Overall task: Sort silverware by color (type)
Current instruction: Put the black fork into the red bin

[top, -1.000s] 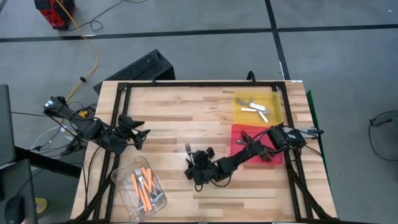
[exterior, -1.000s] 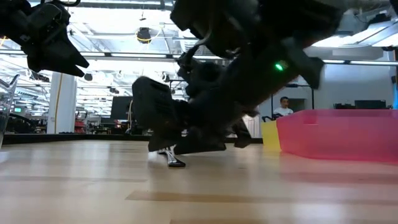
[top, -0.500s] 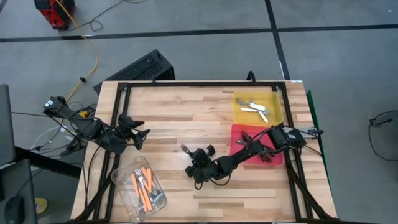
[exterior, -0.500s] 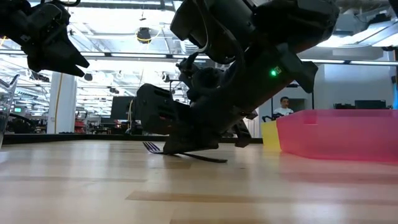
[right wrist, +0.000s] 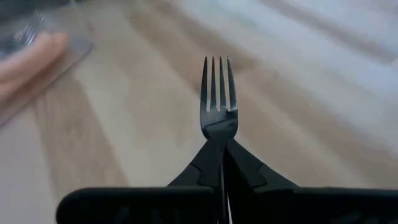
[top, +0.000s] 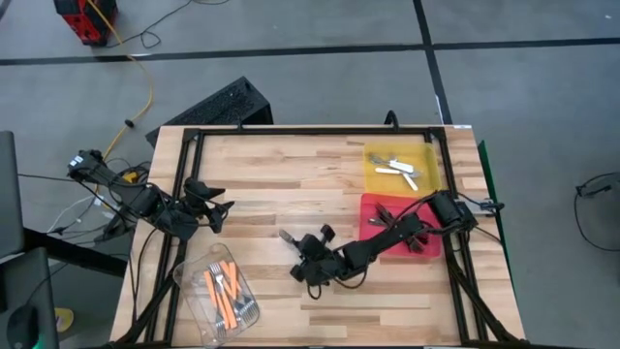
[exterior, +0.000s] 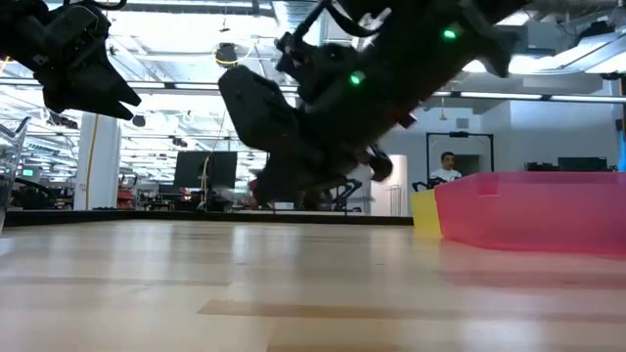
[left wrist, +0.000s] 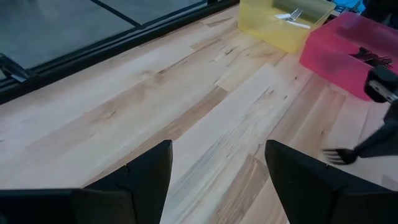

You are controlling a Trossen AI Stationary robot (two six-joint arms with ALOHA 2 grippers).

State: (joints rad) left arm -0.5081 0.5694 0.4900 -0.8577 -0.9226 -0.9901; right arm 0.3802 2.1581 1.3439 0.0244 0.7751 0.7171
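A dark fork (right wrist: 217,102) is clenched in the right tool (right wrist: 219,155), lifted above the table (top: 291,174).

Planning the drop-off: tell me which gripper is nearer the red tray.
Right. The right gripper, shut on a black fork, hangs over mid-table, just left of the red tray. The left gripper hovers open near the table's far left side.

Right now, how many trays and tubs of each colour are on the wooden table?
Flat yellow plastic tray: 1
Flat red plastic tray: 1
Clear plastic tub: 1
Total: 3
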